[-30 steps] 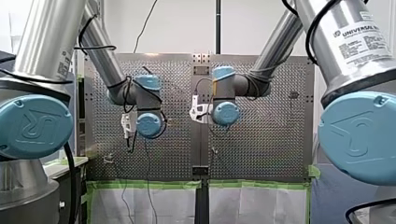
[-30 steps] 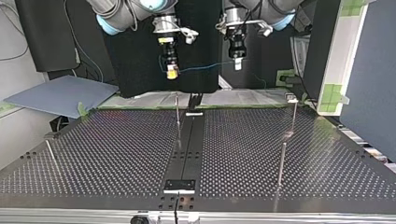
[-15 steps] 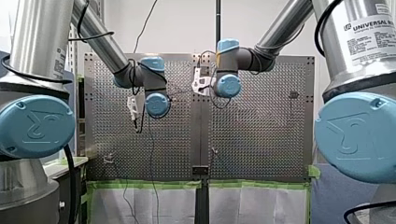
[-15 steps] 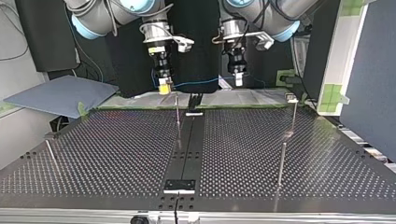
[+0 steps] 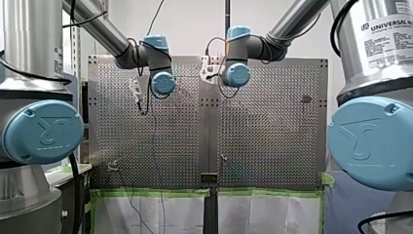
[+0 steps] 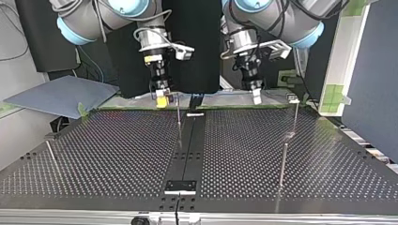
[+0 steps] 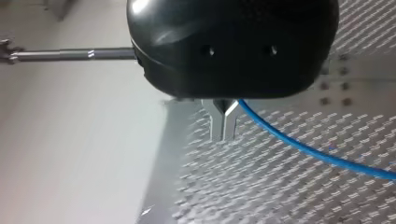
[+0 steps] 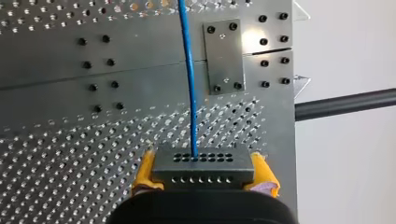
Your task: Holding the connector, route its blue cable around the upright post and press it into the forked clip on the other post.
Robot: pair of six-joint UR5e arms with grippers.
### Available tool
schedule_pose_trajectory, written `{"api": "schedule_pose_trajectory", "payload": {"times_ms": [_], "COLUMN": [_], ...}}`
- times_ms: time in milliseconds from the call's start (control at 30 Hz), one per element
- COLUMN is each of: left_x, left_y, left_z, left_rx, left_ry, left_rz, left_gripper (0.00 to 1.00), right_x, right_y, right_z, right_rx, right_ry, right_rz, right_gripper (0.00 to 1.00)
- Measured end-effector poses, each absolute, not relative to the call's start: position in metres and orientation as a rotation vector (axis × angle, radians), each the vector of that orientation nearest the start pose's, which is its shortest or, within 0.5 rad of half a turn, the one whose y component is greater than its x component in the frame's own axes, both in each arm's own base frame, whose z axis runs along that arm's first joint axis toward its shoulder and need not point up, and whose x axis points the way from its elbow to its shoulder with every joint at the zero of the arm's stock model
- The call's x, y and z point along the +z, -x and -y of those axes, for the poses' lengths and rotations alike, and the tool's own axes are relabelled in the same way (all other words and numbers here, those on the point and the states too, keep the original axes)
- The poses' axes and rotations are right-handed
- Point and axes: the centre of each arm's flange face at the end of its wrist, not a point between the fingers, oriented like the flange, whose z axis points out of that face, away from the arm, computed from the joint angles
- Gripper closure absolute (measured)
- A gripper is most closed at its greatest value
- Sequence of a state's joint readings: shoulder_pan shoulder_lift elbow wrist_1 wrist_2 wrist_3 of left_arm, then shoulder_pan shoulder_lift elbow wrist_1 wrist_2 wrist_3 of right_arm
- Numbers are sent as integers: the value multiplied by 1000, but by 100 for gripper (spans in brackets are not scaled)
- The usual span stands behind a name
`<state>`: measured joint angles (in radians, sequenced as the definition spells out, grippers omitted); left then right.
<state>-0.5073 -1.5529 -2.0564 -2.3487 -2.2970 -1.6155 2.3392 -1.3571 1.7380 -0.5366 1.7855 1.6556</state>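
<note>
Right gripper (image 8: 204, 174) with yellow pads (image 8: 264, 173) clamped on a dark, perforated rectangular connector (image 8: 205, 164), left gripper (image 7: 224, 125) with metal fingers (image 7: 216, 122) pinched together on a thin blue cable (image 7: 299, 145), perforated metal desk (image 6: 117, 154)

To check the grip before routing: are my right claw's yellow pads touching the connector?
Touching. The right wrist view shows the connector clamped between the right claw's yellow pads, one pressed against each end, no gap.

My perforated table (image 6: 117, 154) carrying dark strip (image 6: 187, 150) running down its middle. Mid post (image 6: 178, 117) standing at strip's edge; far post (image 6: 295, 119), near post (image 6: 283, 164) standing at top view's right; tilted post (image 6: 50, 154) leaning at left.
</note>
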Motion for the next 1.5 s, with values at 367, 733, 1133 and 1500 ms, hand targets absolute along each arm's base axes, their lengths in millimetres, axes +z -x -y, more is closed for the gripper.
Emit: {"api": "schedule_pose_trajectory", "payload": {"times_ms": [367, 733, 1133, 1500], "left_x": [396, 446, 471, 474], "left_y": [-369, -387, -420, -452], "left_z": [246, 210, 187, 168], "left_rx": [-25, 20, 58, 43], "left_ry": [357, 414, 436, 443], "left_rz": [-1222, -1172, -1188, -1232], "left_gripper": [100, 100, 100, 100], "right_x": [362, 373, 406, 445], "right_y": [-486, -506, -526, -539], "right_z": [348, 365, 374, 383], "right_rx": [1813, 1843, 1908, 1990], "right_ry": [-1415, -1436, -1455, -1410], "right_rz": [897, 863, 798, 723], "right_gripper": [98, 98, 98, 98]}}
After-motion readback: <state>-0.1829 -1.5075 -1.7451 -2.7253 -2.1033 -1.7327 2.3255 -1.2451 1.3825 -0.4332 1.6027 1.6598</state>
